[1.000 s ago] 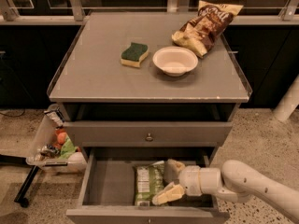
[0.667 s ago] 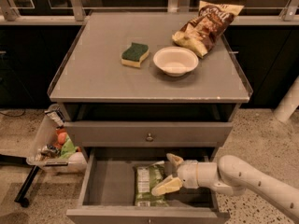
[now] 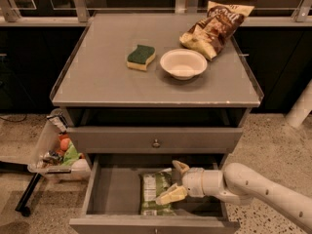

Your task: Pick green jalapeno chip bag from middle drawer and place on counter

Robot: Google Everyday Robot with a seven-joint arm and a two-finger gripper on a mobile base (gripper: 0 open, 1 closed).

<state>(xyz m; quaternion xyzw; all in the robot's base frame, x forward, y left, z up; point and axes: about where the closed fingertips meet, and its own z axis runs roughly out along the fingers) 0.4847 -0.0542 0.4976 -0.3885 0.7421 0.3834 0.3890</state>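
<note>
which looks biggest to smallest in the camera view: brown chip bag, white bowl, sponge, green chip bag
1. brown chip bag
2. white bowl and green chip bag: alike; the gripper in the open drawer hides part of the bag
3. sponge

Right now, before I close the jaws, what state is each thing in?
middle drawer: pulled open
upper drawer: shut
green jalapeno chip bag: lying flat in the middle drawer
gripper: inside the middle drawer, jaws open at the bag's right edge
white bowl: upright, empty, on the counter
brown chip bag: lying on the counter
sponge: green side up
</note>
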